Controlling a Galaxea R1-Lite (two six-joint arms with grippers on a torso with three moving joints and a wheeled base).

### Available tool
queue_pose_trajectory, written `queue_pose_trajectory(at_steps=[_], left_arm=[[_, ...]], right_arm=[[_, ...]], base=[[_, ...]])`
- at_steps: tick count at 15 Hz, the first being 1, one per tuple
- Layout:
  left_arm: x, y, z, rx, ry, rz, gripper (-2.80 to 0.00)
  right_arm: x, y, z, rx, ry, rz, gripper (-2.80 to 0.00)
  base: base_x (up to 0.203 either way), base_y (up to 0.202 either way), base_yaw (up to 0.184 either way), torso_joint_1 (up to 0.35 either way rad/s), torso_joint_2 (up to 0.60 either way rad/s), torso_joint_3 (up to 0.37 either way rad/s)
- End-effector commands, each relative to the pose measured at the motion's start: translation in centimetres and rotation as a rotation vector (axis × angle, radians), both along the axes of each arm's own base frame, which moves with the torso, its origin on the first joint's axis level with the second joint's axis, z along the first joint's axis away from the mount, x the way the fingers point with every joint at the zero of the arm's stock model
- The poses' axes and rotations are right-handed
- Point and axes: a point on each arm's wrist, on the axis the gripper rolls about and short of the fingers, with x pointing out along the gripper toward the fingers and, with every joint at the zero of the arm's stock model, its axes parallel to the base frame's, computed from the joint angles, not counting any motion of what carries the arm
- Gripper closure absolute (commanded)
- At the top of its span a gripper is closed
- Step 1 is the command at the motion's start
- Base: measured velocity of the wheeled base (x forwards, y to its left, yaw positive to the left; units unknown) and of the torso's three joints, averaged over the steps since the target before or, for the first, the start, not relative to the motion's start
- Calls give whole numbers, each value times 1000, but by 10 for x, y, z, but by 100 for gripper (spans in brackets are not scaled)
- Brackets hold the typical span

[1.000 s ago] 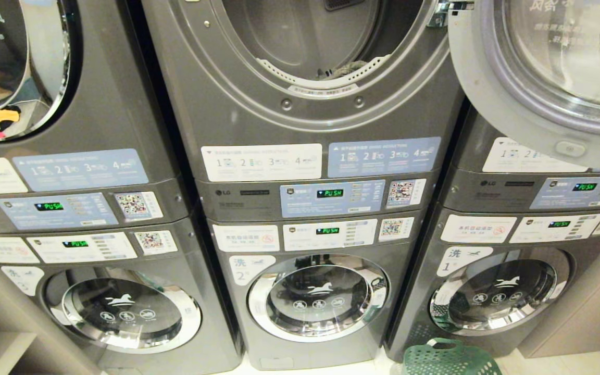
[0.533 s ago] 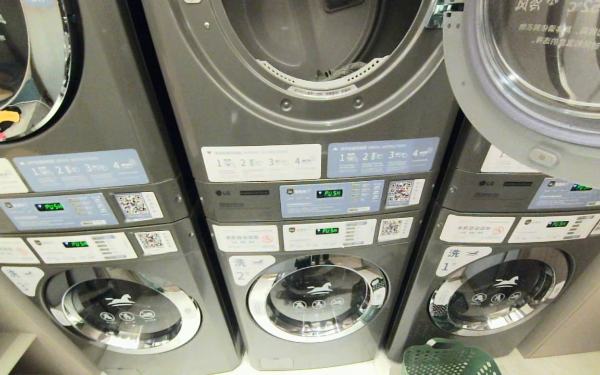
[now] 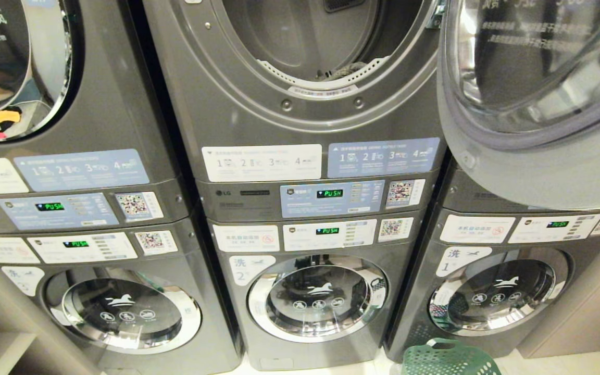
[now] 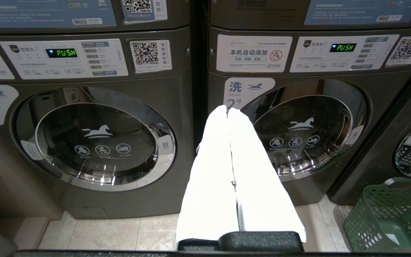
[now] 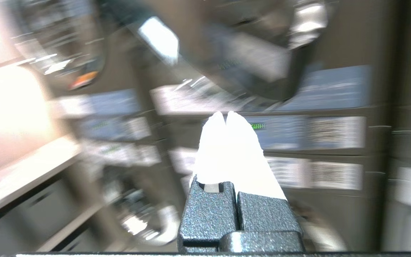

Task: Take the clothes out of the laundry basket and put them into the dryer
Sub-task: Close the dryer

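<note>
Dryer door (image 3: 534, 104) ajar right of drum (image 3: 310, 41); right hand (image 5: 226, 116) closed, empty, nearer; left hand (image 4: 227, 111) closed, low.

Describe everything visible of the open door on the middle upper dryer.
The dryer door is round, with a broad grey frame, apparently plastic, around a clear bowl-shaped window that mirrors white printed text. It hangs from a shiny metal hinge at the right edge of the dryer opening and stands swung out, partly covering the machine on the right. A small latch fitting shows on its lower rim. No gripper is seen touching it.
</note>
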Motion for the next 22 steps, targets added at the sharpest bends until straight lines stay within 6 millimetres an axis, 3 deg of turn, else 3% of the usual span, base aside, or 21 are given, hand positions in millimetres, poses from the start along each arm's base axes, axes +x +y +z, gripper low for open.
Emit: queue_pose_trajectory(at_steps=[1,4,6,8,10,12,14,16,18,22], left_arm=[[0,0,0,0,0,1,0],[0,0,0,0,0,1,0],[0,0,0,0,0,1,0],[0,0,0,0,1,1,0],[0,0,0,0,1,1,0],[0,0,0,0,1,1,0],[0,0,0,0,0,1,0],[0,0,0,0,0,1,0],[0,0,0,0,1,1,0],[0,0,0,0,1,1,0]], right_arm=[[-22,16,-4,-47,-73,130,0],[-15,15,4,-16,-37,314,0],[-8,15,-5,12,45,397,0],[2,14,-31,14,157,341,0],[7,13,-53,13,261,171,0],[12,15,-58,-84,263,117,0],[31,21,-39,-103,260,166,0],[61,33,-13,-93,240,169,0],[101,57,24,-67,187,146,0],[169,105,76,-8,54,144,0]], base=[[0,0,0,0,0,0],[0,0,0,0,0,0],[0,0,0,0,0,0],[0,0,0,0,0,0],[0,0,0,0,0,0],[0,0,0,0,0,0],[0,0,0,0,0,0],[0,0,0,0,0,0],[0,0,0,0,0,0],[0,0,0,0,0,0]])
